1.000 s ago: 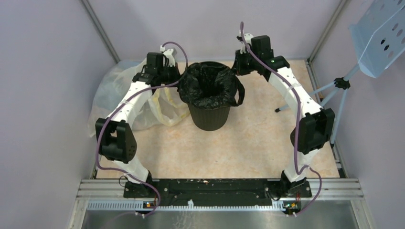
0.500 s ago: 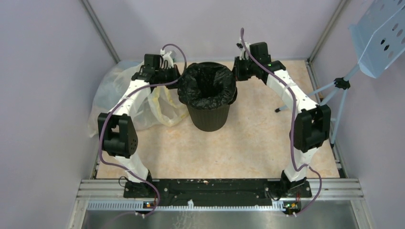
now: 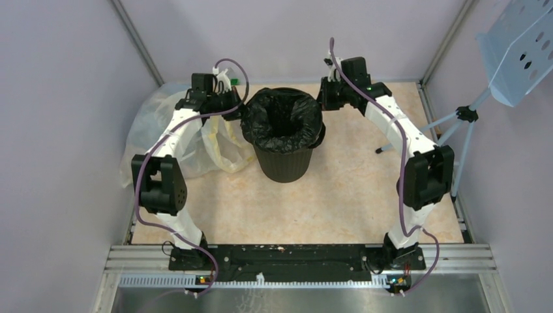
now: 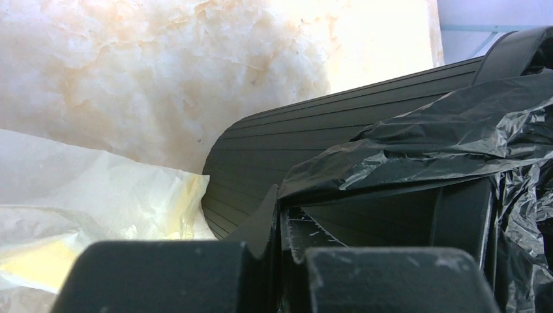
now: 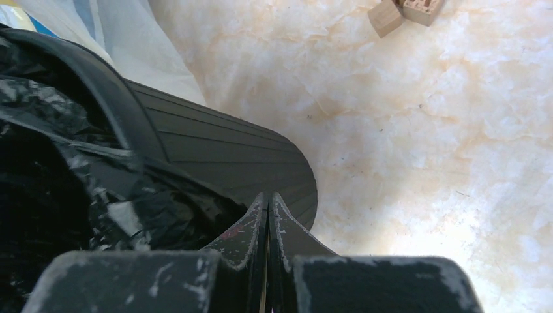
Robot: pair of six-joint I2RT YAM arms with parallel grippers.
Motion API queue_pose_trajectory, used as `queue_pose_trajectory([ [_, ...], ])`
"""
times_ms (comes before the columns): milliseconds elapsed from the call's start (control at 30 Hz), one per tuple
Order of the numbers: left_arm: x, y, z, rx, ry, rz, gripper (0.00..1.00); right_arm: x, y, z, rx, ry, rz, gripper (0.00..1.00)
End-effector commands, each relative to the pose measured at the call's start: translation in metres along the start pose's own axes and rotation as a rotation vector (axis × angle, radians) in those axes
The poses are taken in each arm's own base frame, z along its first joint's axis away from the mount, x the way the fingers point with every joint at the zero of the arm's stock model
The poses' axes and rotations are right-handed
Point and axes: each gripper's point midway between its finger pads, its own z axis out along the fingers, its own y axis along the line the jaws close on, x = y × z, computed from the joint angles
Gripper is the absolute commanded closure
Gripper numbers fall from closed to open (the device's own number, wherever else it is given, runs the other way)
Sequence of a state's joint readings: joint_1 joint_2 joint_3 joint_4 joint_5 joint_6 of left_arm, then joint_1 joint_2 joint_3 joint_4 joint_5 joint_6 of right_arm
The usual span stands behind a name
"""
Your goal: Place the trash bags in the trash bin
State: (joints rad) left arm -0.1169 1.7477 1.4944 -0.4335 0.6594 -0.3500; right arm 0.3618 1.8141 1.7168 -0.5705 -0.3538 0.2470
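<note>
The trash bin [image 3: 283, 160], round, black and ribbed, stands upright at mid-table. The glossy black trash bag [image 3: 282, 120] lines its mouth, with its edge folded out over the rim. My left gripper [image 3: 239, 108] is at the bin's left rim, shut on the bag's edge. That edge [image 4: 417, 140] runs taut from its fingertips [image 4: 277, 202] across the bin wall [image 4: 293, 140]. My right gripper [image 3: 324, 103] is at the right rim, fingers [image 5: 251, 225] pressed together. A fold of the bag [image 5: 150, 195] runs over the rim [image 5: 111, 98] down to them.
A big translucent pale-yellow bag [image 3: 163, 130] lies left of the bin, touching my left arm; it also shows in the left wrist view [image 4: 98, 195]. Small wooden blocks [image 5: 404, 10] lie on the table. A tripod [image 3: 456, 124] with a blue perforated panel [image 3: 522, 45] stands at right. Walls close in.
The loop handle that hung outside the bin's right side now hangs closer to it. My left gripper has turned a little, and the bag's edge now lies wider over the rim.
</note>
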Motion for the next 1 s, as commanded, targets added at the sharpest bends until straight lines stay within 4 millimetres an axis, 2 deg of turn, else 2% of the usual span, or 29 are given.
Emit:
queue_pose_trajectory([
  [0, -0.01, -0.007, -0.008, 0.009, -0.038, 0.016, 1.0, -0.06, 0.031, -0.054, -0.002, -0.195, -0.082, 1.0],
  [167, -0.033, -0.021, -0.033, -0.037, -0.147, 0.075, 1.0, -0.078, 0.025, -0.07, 0.065, -0.257, -0.102, 1.0],
  [300, -0.051, -0.03, -0.054, -0.064, -0.254, 0.104, 1.0, -0.089, 0.023, -0.071, 0.061, -0.296, -0.093, 1.0],
  [367, -0.054, -0.034, -0.061, -0.056, -0.283, 0.107, 1.0, -0.092, 0.034, -0.07, 0.005, -0.3, -0.128, 0.99],
  [433, -0.056, -0.038, -0.064, -0.05, -0.295, 0.114, 1.0, -0.094, 0.048, -0.071, -0.076, -0.299, -0.193, 0.77],
  [467, -0.056, -0.038, -0.065, -0.047, -0.294, 0.114, 1.0, -0.096, 0.055, -0.073, -0.113, -0.303, -0.232, 0.71],
  [533, -0.054, -0.04, -0.065, -0.037, -0.287, 0.114, 1.0, -0.098, 0.066, -0.075, -0.159, -0.315, -0.319, 0.64],
  [667, -0.054, -0.041, -0.065, -0.03, -0.281, 0.109, 1.0, -0.103, 0.085, -0.073, -0.2, -0.337, -0.485, 0.59],
  [767, -0.055, -0.041, -0.063, -0.03, -0.27, 0.104, 1.0, -0.092, 0.11, -0.065, -0.294, -0.332, -0.679, 0.57],
  [867, -0.057, -0.041, -0.062, -0.032, -0.259, 0.103, 1.0, -0.089, 0.123, -0.055, -0.267, -0.352, -0.837, 0.54],
  [967, -0.058, -0.042, -0.064, -0.037, -0.261, 0.104, 1.0, -0.09, 0.127, -0.046, -0.28, -0.347, -0.907, 0.53],
])
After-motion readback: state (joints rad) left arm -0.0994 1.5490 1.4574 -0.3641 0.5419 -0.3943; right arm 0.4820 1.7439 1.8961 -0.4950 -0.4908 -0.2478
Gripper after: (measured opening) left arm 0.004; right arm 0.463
